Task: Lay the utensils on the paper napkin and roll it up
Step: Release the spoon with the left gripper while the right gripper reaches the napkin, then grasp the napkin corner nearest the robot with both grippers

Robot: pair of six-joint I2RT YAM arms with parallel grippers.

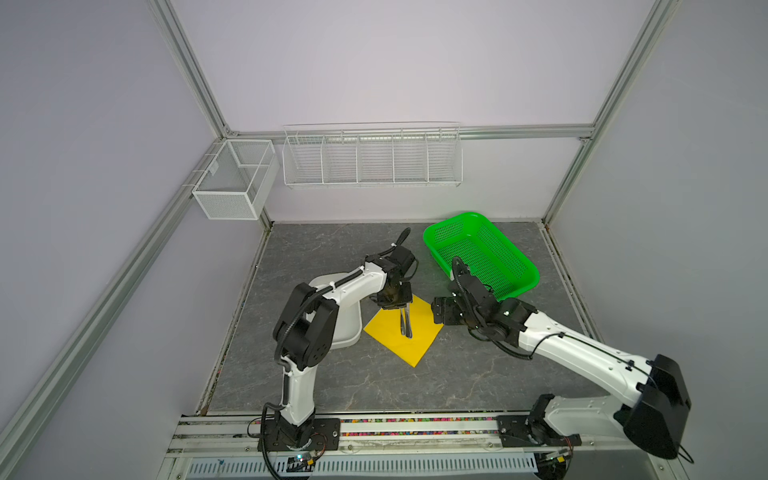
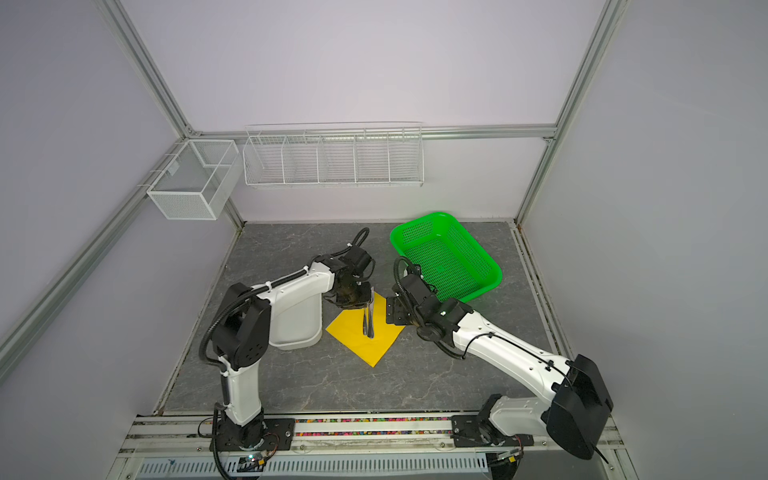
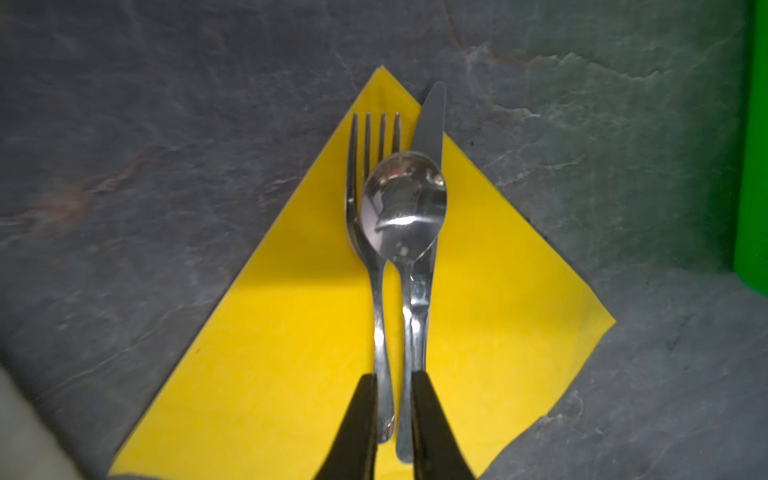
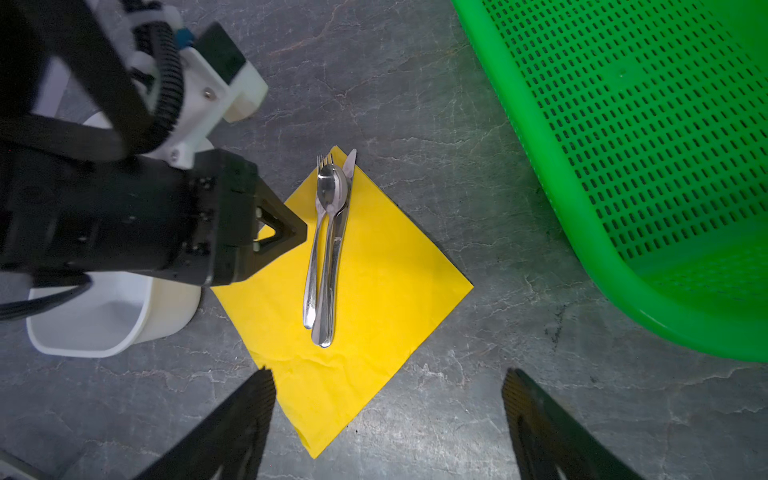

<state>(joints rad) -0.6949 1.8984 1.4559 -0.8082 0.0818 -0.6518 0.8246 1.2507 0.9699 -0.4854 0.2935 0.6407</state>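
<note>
The paper napkin [image 1: 395, 340] lies flat on the grey table [image 1: 332, 382], turned like a diamond with one corner pointing away from the arm bases. The utensils [image 1: 406, 326] lie on it in a tight bundle, running from that far corner back to about the napkin's middle. The left wrist view tells them apart. The fork [image 3: 379, 316] is on one side and the knife [image 3: 430, 120] on the other. The spoon [image 3: 403, 203] lies on top, bowl up, covering part of both. The knife's tip pokes just past the napkin's edge onto the table (the fork's prongs stay over the yellow).

The left gripper [image 3: 394, 376] hangs over the handle ends, above the napkin. Its jaws stand a little apart, and the handles show through that narrow gap, lying on the paper. The right wrist view shows the whole bundle flat on the napkin with no piece lifted, so nothing is gripped.

The right gripper [image 4: 390, 415] hovers by the napkin's right corner in both top views. Its jaws are wide apart, with only bare table and the napkin's near corner showing between them.

A white tray [image 4: 166, 316] sits just beside the napkin's left edge (the left gripper hides whether they touch). A green basket [image 4: 544, 166] stands off the napkin's right side, apart from it.
</note>
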